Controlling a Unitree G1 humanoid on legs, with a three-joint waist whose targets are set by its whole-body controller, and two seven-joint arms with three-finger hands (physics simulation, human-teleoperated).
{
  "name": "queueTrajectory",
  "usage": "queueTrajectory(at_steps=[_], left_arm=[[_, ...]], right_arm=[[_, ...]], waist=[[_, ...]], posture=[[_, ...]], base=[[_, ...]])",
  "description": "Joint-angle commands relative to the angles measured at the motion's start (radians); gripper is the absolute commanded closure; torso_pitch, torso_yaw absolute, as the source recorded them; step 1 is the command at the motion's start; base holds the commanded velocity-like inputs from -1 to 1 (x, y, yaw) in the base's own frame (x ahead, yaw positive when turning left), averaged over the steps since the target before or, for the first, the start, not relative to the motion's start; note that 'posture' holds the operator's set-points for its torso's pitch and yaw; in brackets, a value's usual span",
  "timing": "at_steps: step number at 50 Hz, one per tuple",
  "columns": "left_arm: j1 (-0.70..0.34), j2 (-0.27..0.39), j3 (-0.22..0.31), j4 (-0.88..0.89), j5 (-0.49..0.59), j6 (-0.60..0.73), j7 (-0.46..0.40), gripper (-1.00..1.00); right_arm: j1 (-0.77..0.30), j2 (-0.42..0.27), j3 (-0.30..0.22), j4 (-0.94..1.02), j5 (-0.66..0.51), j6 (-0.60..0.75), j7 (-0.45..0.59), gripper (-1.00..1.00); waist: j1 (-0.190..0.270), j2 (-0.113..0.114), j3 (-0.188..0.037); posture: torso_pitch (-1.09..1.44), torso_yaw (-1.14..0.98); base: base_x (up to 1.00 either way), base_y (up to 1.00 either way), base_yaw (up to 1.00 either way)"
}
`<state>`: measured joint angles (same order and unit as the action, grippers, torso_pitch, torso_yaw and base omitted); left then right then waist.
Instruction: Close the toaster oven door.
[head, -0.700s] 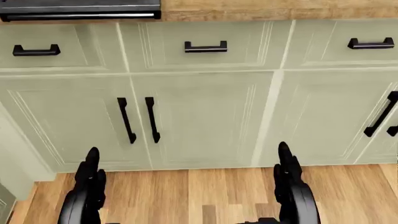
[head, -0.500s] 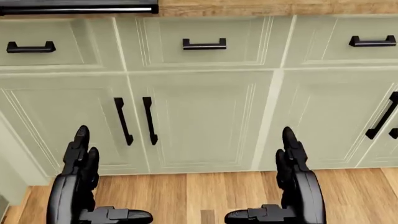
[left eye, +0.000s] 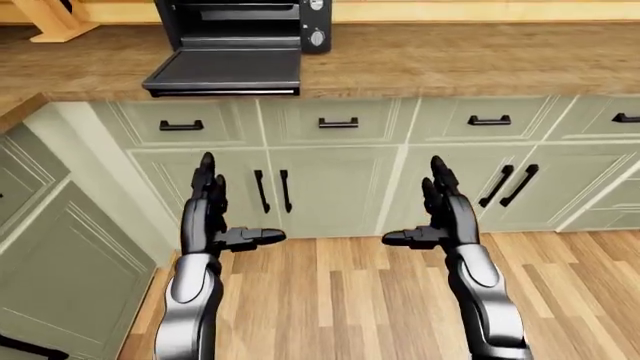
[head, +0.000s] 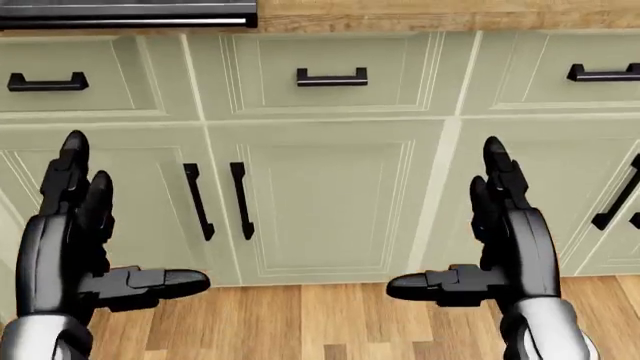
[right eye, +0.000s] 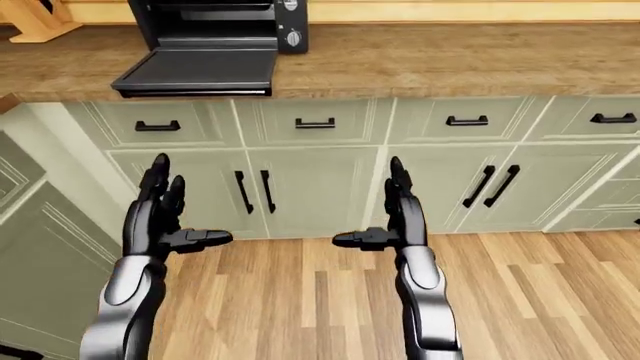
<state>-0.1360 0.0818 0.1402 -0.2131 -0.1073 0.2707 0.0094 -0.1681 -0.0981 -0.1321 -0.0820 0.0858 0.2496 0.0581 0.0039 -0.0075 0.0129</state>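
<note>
Sitting at top left of the left-eye view, toaster oven (left eye: 243, 26) on wooden countertop (left eye: 450, 60), its door (left eye: 224, 71) dropped flat open over the countertop edge. Left hand (left eye: 207, 222) and right hand (left eye: 447, 217) raised before pale green cabinets (left eye: 335, 191), fingers spread open, thumbs pointing inward, holding nothing, well below the door. Wood floor (left eye: 340, 300) beneath.

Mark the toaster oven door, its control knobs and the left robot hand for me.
toaster oven door (left eye: 225, 69), left-eye view, middle of the lowered panel.
control knobs (left eye: 318, 37), left-eye view, the lower knob.
left robot hand (head: 62, 244), head view, the palm.
</note>
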Motion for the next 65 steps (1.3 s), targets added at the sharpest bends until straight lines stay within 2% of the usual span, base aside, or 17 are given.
queueTrajectory(at_steps=[1, 12, 23, 33, 41, 45, 51, 65], left_arm=[[-0.049, 0.022, 0.023, -0.062, -0.025, 0.012, -0.006, -1.00], [-0.147, 0.096, 0.090, -0.023, -0.043, 0.045, 0.044, -1.00], [-0.259, 0.230, 0.194, 0.003, -0.118, 0.092, 0.064, -1.00], [-0.309, 0.312, 0.230, 0.038, -0.152, 0.086, 0.084, -1.00], [-0.364, 0.406, 0.276, 0.075, -0.173, 0.103, 0.099, -1.00], [-0.389, 0.452, 0.298, 0.110, -0.187, 0.094, 0.109, -1.00], [-0.401, 0.489, 0.310, 0.134, -0.215, 0.090, 0.122, -1.00], [-0.413, 0.541, 0.329, 0.138, -0.249, 0.109, 0.134, -1.00]], right_arm=[[-0.038, -0.017, -0.014, -0.049, -0.001, -0.026, 0.002, -1.00], [-0.128, -0.077, -0.064, -0.033, 0.020, -0.002, -0.005, -1.00], [-0.242, -0.175, -0.122, -0.029, 0.059, 0.045, -0.008, -1.00], [-0.316, -0.245, -0.154, -0.016, 0.084, 0.071, -0.010, -1.00], [-0.410, -0.345, -0.204, 0.037, 0.128, 0.094, -0.027, -1.00], [-0.432, -0.381, -0.212, 0.050, 0.143, 0.096, -0.035, -1.00], [-0.452, -0.413, -0.219, 0.058, 0.148, 0.095, -0.039, -1.00], [-0.467, -0.437, -0.223, 0.068, 0.139, 0.088, -0.033, -1.00]], waist=[[-0.001, 0.002, -0.023], [-0.001, 0.004, -0.016], [-0.002, 0.007, -0.010], [-0.001, 0.009, -0.009], [-0.001, 0.011, -0.004], [-0.002, 0.011, -0.003], [-0.002, 0.012, -0.002], [-0.003, 0.015, 0.002]], posture=[[0.00, 0.00], [0.00, 0.00], [0.00, 0.00], [0.00, 0.00], [0.00, 0.00], [0.00, 0.00], [0.00, 0.00], [0.00, 0.00]], base=[[0.00, 0.00, 0.00], [0.00, 0.00, 0.00], [0.00, 0.00, 0.00], [0.00, 0.00, 0.00], [0.00, 0.00, 0.00], [0.00, 0.00, 0.00], [0.00, 0.00, 0.00], [0.00, 0.00, 0.00]])
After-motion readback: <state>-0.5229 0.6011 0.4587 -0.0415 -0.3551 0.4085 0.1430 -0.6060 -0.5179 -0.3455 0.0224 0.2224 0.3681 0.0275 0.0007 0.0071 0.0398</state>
